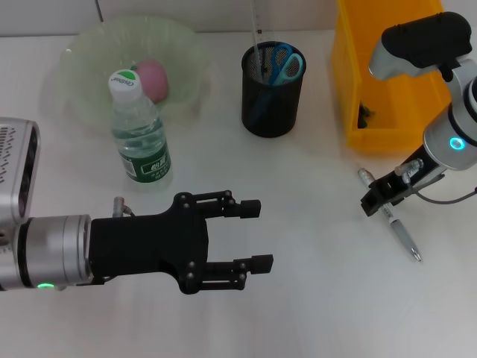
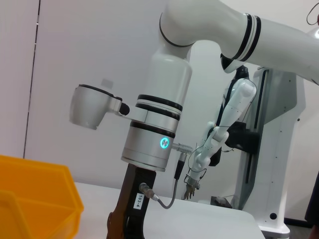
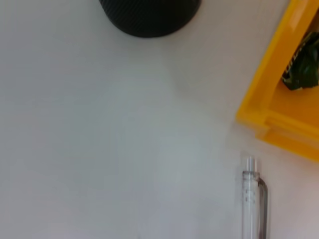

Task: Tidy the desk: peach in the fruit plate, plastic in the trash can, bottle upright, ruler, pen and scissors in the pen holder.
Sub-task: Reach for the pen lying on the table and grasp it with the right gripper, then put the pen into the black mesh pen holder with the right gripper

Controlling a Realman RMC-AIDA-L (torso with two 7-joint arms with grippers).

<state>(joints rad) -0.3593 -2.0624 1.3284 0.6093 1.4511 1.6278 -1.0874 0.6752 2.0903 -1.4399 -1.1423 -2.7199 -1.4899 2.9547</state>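
The pen (image 1: 399, 230) lay flat on the white desk (image 1: 313, 194), just in front of the yellow trash can (image 1: 373, 82), its clip end towards the bin. My right gripper (image 1: 384, 192) hung low directly over the pen's upper end, wrist angled down and inward; I could not tell how its jaws stood. My left gripper (image 1: 253, 235) reached out level above the desk's near side, jaws wide and empty. The bottle (image 1: 140, 134) stood upright beside the fruit plate (image 1: 89, 60), which held the peach (image 1: 153, 78). Scissors (image 1: 283, 63) stood in the pen holder (image 1: 272, 93).
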